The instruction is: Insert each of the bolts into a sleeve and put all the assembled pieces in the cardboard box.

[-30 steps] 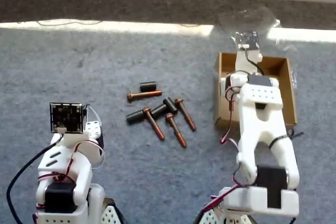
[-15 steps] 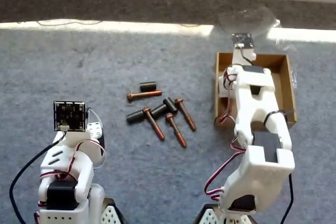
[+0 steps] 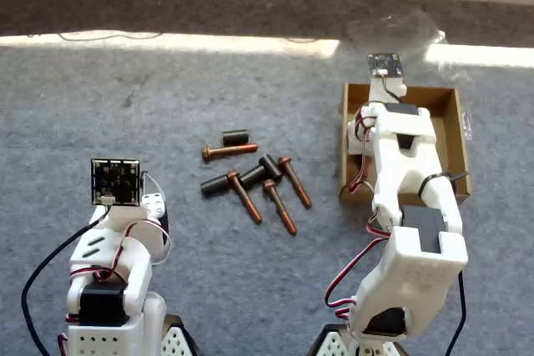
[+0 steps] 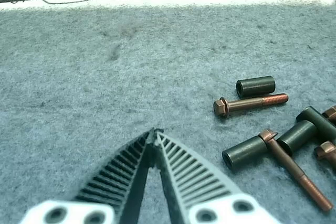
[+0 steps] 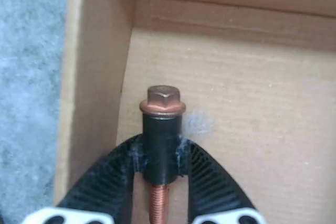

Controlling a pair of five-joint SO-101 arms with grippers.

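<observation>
While my right arm reached lower over the past second, my right pincer [image 5: 160, 153] stayed clenched on the sleeve [image 5: 159, 140], the bolt [image 5: 163, 100] seated in it with its head poking out ahead. Both sat inside the cardboard box [image 5: 94, 77], close beside one wall, with bare box floor stretching away on the other side. My left pincer [image 4: 155, 139], clenched on nothing, had shifted slightly and hung above open grey surface [image 4: 79, 66]. The loose bolts [image 3: 229, 151] and sleeves [image 3: 235, 137] lay unmoved between my arms, well apart from the box.
</observation>
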